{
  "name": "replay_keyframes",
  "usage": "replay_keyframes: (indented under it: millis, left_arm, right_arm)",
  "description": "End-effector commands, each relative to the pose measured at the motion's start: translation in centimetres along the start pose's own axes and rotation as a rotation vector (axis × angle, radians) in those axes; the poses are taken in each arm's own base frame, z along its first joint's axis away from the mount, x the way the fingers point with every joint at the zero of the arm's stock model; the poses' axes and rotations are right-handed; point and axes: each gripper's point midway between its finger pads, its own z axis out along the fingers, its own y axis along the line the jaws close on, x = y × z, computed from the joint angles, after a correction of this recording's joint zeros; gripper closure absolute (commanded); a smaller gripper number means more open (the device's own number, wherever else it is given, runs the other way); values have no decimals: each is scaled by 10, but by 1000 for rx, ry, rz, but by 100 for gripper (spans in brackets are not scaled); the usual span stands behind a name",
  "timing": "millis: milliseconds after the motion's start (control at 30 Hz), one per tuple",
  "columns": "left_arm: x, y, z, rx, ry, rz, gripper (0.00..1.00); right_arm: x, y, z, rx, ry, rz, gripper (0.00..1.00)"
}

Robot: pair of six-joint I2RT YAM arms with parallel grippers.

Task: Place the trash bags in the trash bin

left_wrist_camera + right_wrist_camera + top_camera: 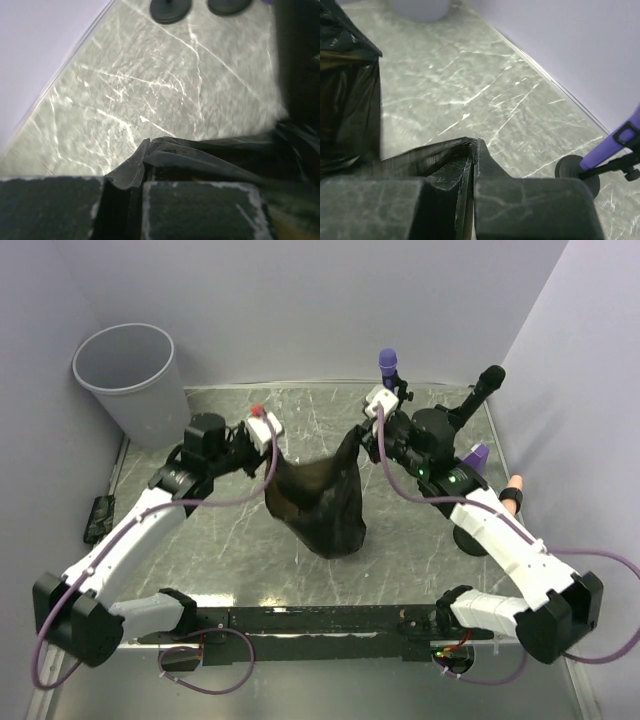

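Marble tabletop (225,550) | trash bag (320,505) hangs between left jaws and right jaws | both grip it

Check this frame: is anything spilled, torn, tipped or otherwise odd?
Nothing stands out. The black trash bag hangs between the left gripper and right gripper, each shut on an upper edge. The trash bin stands upright at the far left corner. No spill or tear shows.
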Motion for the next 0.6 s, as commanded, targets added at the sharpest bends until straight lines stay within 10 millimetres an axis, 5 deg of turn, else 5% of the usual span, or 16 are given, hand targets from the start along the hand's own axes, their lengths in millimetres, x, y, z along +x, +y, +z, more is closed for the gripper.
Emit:
replay_keyframes:
  millis: [0, 200, 300, 433, 567]
  left_arm:
    - [-17, 39, 9, -131, 45, -277, 99]
    - [-13, 136, 30, -311, 148, -446, 99]
    - [-33, 195, 26, -451, 124, -442, 100]
    - [-114, 249, 0, -600, -81, -340, 99]
    - [-243, 270, -71, -714, -490, -169, 99]
  right_arm:
    - [-11, -41, 25, 128, 10, 88, 100]
    - [-43, -133, 94, 290, 18, 43, 100]
    - [-80, -181, 113, 396, -43, -10, 100]
    - [-169, -218, 104, 510, -268, -95, 100]
    - [-297, -212, 39, 583, -658, -204, 100]
